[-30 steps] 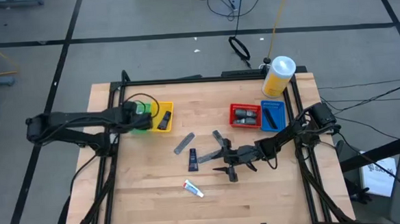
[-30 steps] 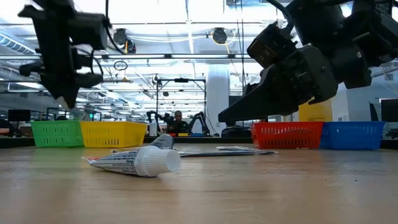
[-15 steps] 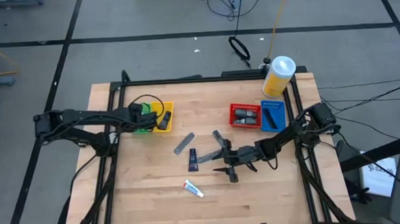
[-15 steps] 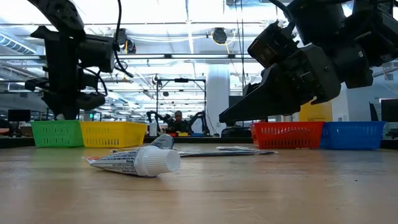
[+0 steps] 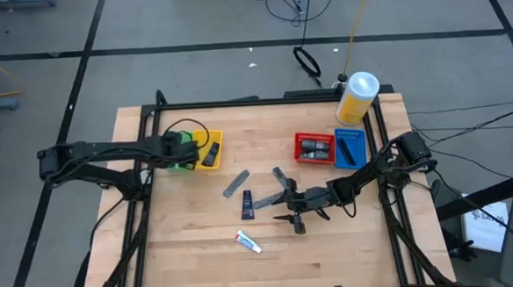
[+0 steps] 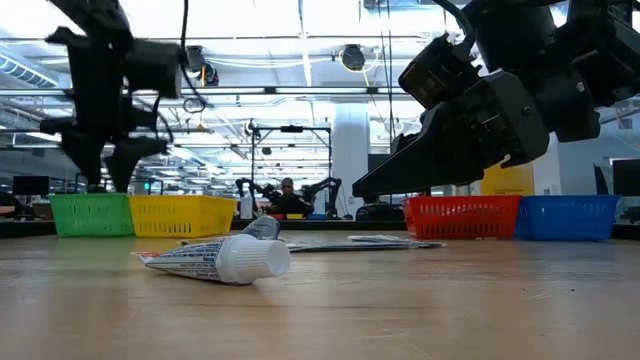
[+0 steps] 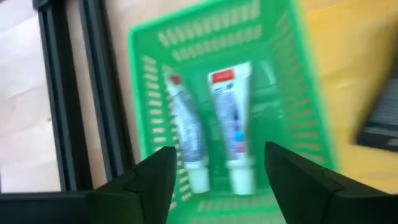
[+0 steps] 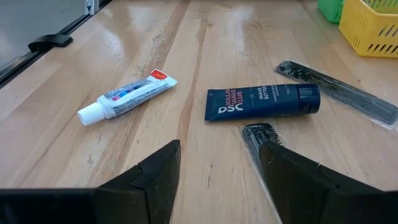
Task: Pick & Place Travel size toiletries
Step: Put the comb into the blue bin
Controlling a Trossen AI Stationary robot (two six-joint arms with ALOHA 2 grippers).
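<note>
So the left gripper (image 5: 186, 150) is hanging over the green basket (image 7: 217, 106) at the far left of the bench (image 5: 192, 261), fingers (image 7: 155, 177) spread open with nothing between them. Two white tubes (image 7: 233, 124) are lying side by side inside it, caps pointing the same way. Best move here, I'd say, is lifting straight up so the fingers aren't clipping the basket rim or dragging it around.

Moving right, the leftovers are sitting mid-bench: a grey sachet (image 5: 236, 183), the dark blue tube (image 8: 261, 102), a thin dark sachet (image 8: 339, 92) and, nearer, a white toothpaste tube (image 8: 127, 98).

The right gripper (image 5: 294, 214) is hovering low just right of those, fingers (image 8: 158, 171) open and empty, a small dark item (image 8: 262, 142) sitting by the right-hand finger. I'd be centring on that one and closing slowly, since it's flat and could skid on the wood.
</note>
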